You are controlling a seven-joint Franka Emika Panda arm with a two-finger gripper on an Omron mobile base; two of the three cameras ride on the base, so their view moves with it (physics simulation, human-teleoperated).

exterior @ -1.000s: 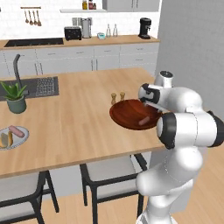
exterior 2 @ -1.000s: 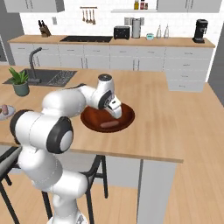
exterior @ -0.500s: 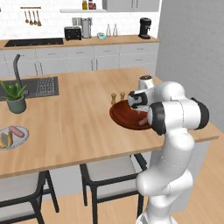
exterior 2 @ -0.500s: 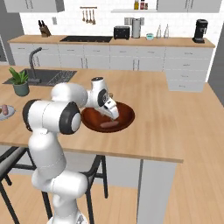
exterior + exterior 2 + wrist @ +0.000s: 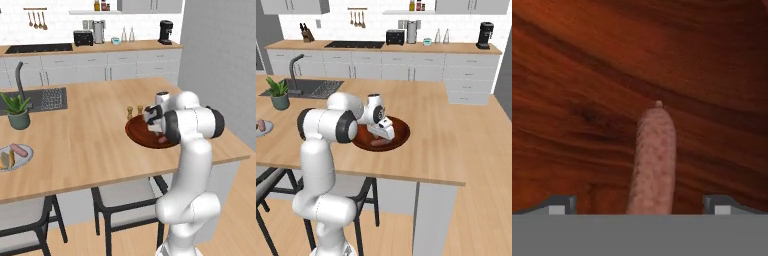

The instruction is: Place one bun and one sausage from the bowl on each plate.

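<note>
The dark red-brown bowl [image 5: 139, 136] [image 5: 401, 131] sits near the counter's right end. One pinkish sausage [image 5: 653, 160] [image 5: 377, 143] lies on the bowl's floor [image 5: 612, 75]. My gripper [image 5: 639, 207] [image 5: 384, 131] is down inside the bowl and open. Its fingertips [image 5: 560, 204] stand on either side of the sausage's near end without touching it. Far to the left, a pale grey-white plate [image 5: 24, 159] [image 5: 265, 131] holds a sausage [image 5: 19, 149] and a bun [image 5: 7, 160]. No bun can be seen in the bowl.
Two small wooden shakers [image 5: 135, 110] stand just behind the bowl. A potted plant [image 5: 17, 111] and a sink with a tap [image 5: 45, 97] are at the back left. Stools [image 5: 125, 197] are tucked under the counter's near edge.
The arm has swung its elbow round, and the hand has dropped lower into the bowl, over the sausage. The jaws have stayed open.
</note>
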